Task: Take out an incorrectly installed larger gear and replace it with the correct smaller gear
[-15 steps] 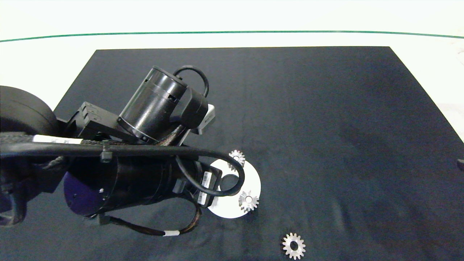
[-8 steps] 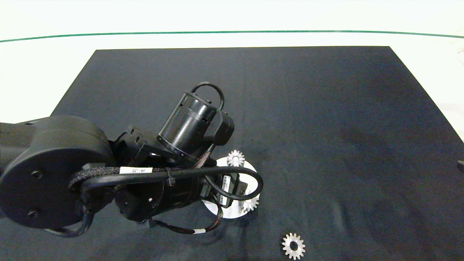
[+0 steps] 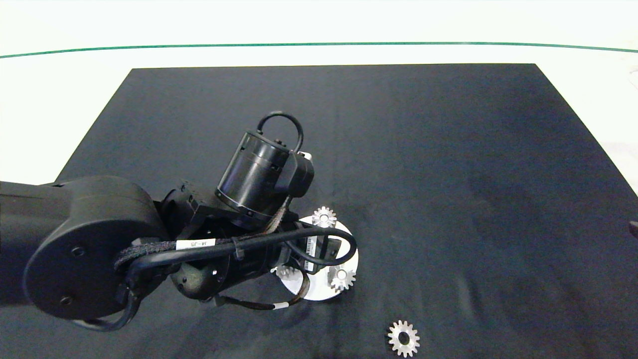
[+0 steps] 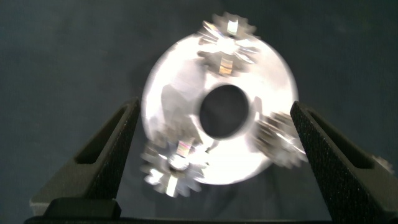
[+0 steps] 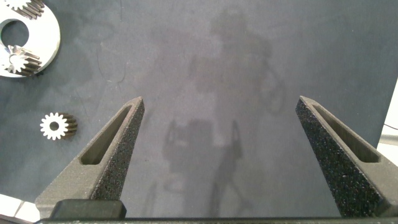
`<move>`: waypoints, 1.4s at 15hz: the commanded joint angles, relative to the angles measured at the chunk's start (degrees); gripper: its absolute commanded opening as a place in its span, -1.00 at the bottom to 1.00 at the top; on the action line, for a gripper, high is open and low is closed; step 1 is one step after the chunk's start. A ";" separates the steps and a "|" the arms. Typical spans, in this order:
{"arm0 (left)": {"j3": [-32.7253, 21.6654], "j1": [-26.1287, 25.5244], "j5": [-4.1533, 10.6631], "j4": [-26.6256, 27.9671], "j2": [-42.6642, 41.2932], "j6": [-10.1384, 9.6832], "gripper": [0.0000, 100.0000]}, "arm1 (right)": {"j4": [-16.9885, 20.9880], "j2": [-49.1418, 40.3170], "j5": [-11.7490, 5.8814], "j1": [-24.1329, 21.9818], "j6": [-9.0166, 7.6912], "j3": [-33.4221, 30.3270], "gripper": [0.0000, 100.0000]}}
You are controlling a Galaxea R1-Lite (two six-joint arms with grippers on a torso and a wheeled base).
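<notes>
The left gripper (image 4: pixel 214 165) hangs over the silver disc (image 3: pixel 349 257), fingers spread wide around it, holding nothing. Three chunky gears lie flat on the disc; which is the larger gear is blurred. The smaller gear (image 3: pixel 404 339) lies flat beyond the disc. The right gripper (image 5: pixel 217 155) gapes wide, well apart.

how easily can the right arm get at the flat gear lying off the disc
Probably easily: the smaller gear lies alone on the black mat, the right gripper is open, and the left gripper works over the disc.
</notes>
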 commanded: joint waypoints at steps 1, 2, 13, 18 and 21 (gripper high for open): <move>2.09 2.19 0.05 -1.44 0.03 1.89 1.00 | 0.17 -0.07 0.05 0.00 -0.08 0.08 1.00; 2.18 2.19 0.05 -1.44 -0.06 1.98 1.00 | 0.17 -0.16 0.05 0.00 -0.08 0.08 1.00; 10.53 4.91 -0.04 -10.06 -1.03 5.67 1.00 | 0.17 -0.42 0.05 0.00 -0.08 0.17 1.00; 11.93 5.09 -0.04 -10.59 -1.47 6.63 1.00 | 0.08 -0.42 0.05 0.00 -0.08 0.08 1.00; 12.55 4.56 -0.04 -10.50 -1.91 6.46 1.00 | 0.17 -0.51 0.05 0.00 -0.08 0.17 1.00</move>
